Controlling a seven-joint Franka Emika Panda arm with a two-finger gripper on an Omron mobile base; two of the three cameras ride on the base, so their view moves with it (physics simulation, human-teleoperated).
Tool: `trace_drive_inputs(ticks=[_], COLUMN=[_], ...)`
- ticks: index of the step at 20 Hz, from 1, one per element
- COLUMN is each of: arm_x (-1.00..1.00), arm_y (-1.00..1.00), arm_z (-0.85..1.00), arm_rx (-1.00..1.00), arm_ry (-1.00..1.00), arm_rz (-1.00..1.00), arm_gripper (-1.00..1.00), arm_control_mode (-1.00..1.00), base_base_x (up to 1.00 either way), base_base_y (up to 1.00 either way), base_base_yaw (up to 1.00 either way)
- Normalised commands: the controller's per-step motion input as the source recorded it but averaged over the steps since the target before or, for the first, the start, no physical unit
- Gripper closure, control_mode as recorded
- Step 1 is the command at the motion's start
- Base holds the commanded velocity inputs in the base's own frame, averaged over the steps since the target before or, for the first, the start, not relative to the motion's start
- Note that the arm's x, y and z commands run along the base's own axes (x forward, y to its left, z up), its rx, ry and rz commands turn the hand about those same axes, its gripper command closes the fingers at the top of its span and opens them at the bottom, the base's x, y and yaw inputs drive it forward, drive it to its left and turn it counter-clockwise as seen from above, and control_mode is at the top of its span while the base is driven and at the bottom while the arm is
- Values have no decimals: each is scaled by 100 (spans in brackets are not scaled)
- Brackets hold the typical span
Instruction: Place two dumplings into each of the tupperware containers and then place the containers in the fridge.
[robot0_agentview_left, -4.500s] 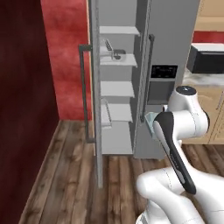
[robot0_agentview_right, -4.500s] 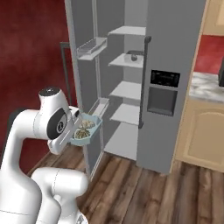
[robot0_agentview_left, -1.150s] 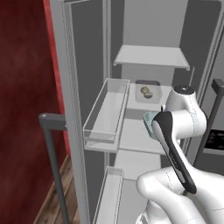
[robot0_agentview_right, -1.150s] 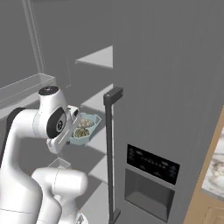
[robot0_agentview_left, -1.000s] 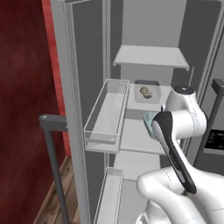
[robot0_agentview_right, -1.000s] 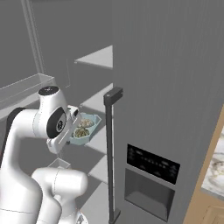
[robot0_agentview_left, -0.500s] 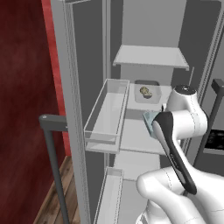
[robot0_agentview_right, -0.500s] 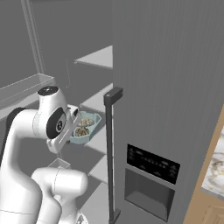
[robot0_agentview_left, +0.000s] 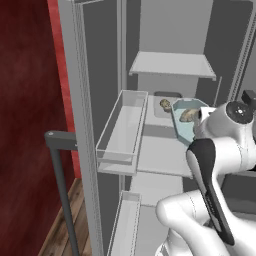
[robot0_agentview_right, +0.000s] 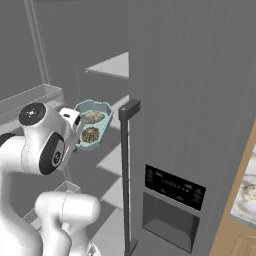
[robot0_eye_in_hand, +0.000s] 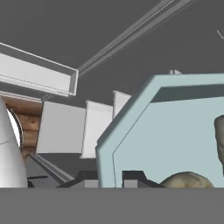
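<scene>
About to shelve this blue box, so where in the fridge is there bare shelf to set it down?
Bare: the shelf below the held bluish container, beside the door bin, and the top shelf. Crowded: the back of the middle shelf, where the grey container sits.

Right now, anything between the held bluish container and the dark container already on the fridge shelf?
Nothing. In the left base view the pale bluish container is in front of the dark grey container on the fridge shelf; nothing shows between them.
</scene>
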Motion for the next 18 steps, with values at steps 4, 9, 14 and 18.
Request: trace_drive_inputs(ticks=[4,9,14,18], arm_x=[0,0,15,63], arm_y=[-2,-4,-1,0], arm_z=[82,82,55,38], arm_rx=[-3,-4,-4,0], arm_ry=[-19,-2,1,-1], arm_rz=[-3,-5,-2,0], arm_gripper=[100,100,100,100], arm_control_mode=[-100,-100,-100,-100], base_base_x=[0,0,0,0], base_base_y=[0,0,0,0], base_base_yaw=[0,0,0,0])
